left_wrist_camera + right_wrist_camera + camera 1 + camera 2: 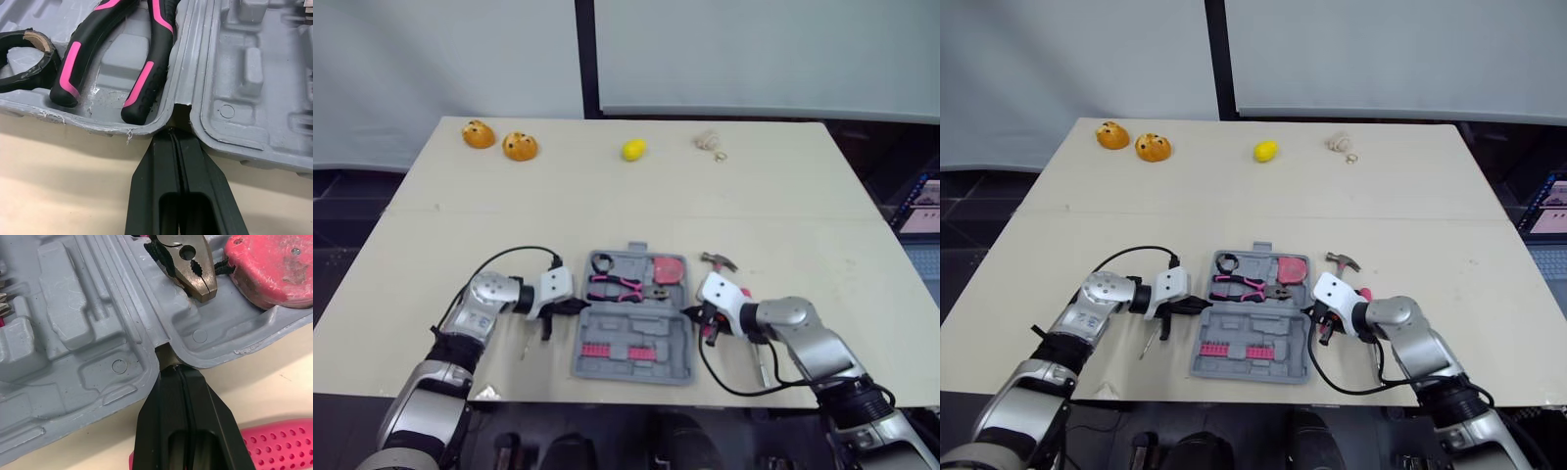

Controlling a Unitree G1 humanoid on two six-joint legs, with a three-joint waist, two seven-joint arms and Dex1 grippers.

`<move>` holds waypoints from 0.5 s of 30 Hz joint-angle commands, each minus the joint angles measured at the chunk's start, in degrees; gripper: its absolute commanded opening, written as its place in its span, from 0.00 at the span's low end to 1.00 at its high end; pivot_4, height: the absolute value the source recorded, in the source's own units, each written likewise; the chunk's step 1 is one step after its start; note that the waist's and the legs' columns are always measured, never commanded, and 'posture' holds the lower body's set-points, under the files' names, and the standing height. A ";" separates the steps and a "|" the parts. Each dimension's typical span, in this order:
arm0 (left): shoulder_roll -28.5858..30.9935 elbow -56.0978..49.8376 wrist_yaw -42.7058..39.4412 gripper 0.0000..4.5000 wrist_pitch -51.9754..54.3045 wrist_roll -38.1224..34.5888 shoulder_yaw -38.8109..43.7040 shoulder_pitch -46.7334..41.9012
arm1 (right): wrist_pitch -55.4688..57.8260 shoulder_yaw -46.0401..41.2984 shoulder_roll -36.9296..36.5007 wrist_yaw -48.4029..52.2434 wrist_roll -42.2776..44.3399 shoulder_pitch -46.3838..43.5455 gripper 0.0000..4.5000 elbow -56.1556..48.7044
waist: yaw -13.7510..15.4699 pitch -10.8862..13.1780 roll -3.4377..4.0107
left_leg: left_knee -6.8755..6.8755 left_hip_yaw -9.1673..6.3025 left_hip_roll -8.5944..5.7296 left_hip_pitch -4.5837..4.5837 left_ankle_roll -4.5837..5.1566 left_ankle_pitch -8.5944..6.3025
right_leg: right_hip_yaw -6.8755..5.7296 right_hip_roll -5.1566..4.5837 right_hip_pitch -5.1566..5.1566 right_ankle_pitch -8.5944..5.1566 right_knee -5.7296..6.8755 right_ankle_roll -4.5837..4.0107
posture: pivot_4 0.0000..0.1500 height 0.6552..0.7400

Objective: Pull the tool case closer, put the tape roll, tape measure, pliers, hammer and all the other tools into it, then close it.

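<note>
**Both grippers on the hinge line, hammer outside the case**

Head camera first: the open tool case [677, 367] lies near the front edge of the table [607, 196]. The tape roll [602, 262], pliers [617, 285] and tape measure [670, 269] sit in its far half. The left gripper [579, 306] is at its left end and the right gripper [690, 313] at its right. The hammer [718, 260] lies on the table just right of the case.

Left wrist: fingers clenched together, tips touching the hinge notch, pliers handles just beyond.

Right wrist: fingers pressed closed, tips at the opposite notch, pink hammer handle right beside them.
</note>
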 commanded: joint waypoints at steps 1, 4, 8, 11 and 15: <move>-1.50 0.13 1.26 0.01 0.56 1.03 -1.50 0.39 | -1.68 0.59 1.41 -0.13 0.69 -0.67 0.00 -0.97 | 0.01 0.00 0.00 | 0.00 0.00 0.00 0.00 0.00 0.00 | 0.00 0.00 0.00 0.00 0.00 0.00 | 1.00 0.96; -1.31 -0.26 1.24 0.01 0.71 1.02 -1.45 0.68 | -1.78 0.60 1.48 -0.06 0.55 -0.73 0.00 -0.84 | 0.00 0.00 0.00 | 0.00 0.00 0.00 0.00 0.00 0.00 | 0.00 0.00 0.00 0.00 0.00 0.00 | 1.00 0.96; -0.95 -0.79 1.08 0.01 0.81 0.98 -1.39 1.16 | -2.02 0.47 1.51 0.10 0.43 -1.22 0.00 -0.20 | -0.02 0.00 0.00 | 0.00 0.00 0.00 0.00 0.00 0.00 | 0.00 0.00 0.00 0.00 0.00 0.00 | 1.00 0.96; -0.59 -1.53 0.89 0.01 1.28 0.77 -1.20 1.51 | -1.76 0.16 1.16 0.48 0.74 -1.30 0.00 -0.60 | -0.02 0.00 0.00 | 0.00 0.00 0.00 0.00 0.00 0.00 | 0.00 0.00 0.00 0.00 0.00 0.00 | 1.00 0.96; 0.20 -3.34 0.55 0.01 2.34 0.31 -0.61 2.56 | -1.16 -0.57 0.65 0.60 1.21 -1.26 0.00 -1.61 | -0.07 0.00 0.00 | 0.00 -0.01 0.01 -0.01 0.00 0.00 | 0.00 0.00 0.00 0.00 0.00 0.00 | 1.00 0.96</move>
